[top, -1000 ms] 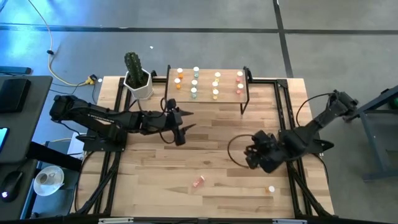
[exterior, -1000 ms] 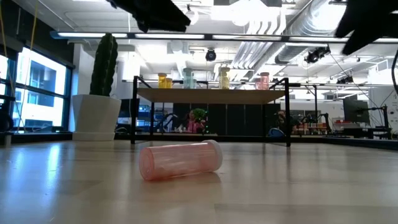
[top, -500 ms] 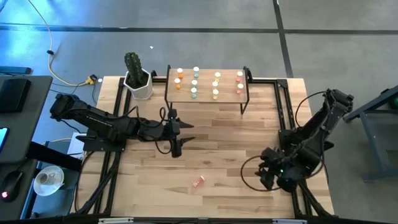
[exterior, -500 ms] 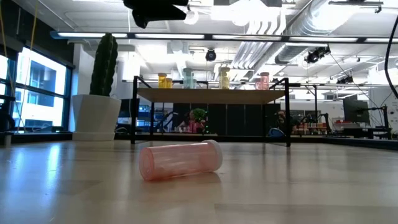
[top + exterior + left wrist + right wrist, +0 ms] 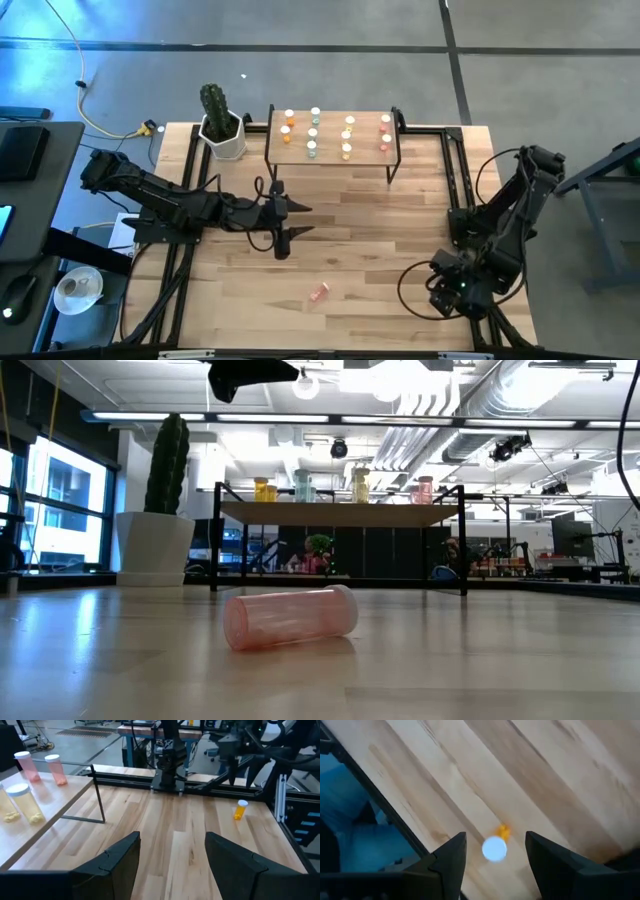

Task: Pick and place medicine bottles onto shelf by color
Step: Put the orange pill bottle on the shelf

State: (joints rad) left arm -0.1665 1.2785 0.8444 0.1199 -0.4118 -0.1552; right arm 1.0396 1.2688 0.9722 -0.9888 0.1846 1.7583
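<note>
A pink medicine bottle [image 5: 318, 292] lies on its side on the table near the front, close to the low camera [image 5: 290, 618]. An orange, white-capped bottle [image 5: 495, 846] stands upright near the right front corner [image 5: 241, 810]. My right gripper [image 5: 495, 865] hangs open above it, pointing steeply down, clear of it [image 5: 443, 290]. My left gripper [image 5: 295, 222] is open and nearly level above the table's middle [image 5: 172, 865], holding nothing. The shelf [image 5: 335, 150] at the far edge carries several bottles in colour groups [image 5: 340, 488].
A potted cactus [image 5: 222, 125] stands left of the shelf. Black rails [image 5: 470, 215] run along the table's sides, and the table's edge [image 5: 415, 837] is close beside the orange bottle. Bare wood [image 5: 370, 235] lies between the shelf and the pink bottle.
My right gripper has swung toward the table's near right corner and tipped further down, ending above the orange bottle. My left gripper has shifted a little toward the near edge and rolled. Both stay open. The bottles have not moved.
</note>
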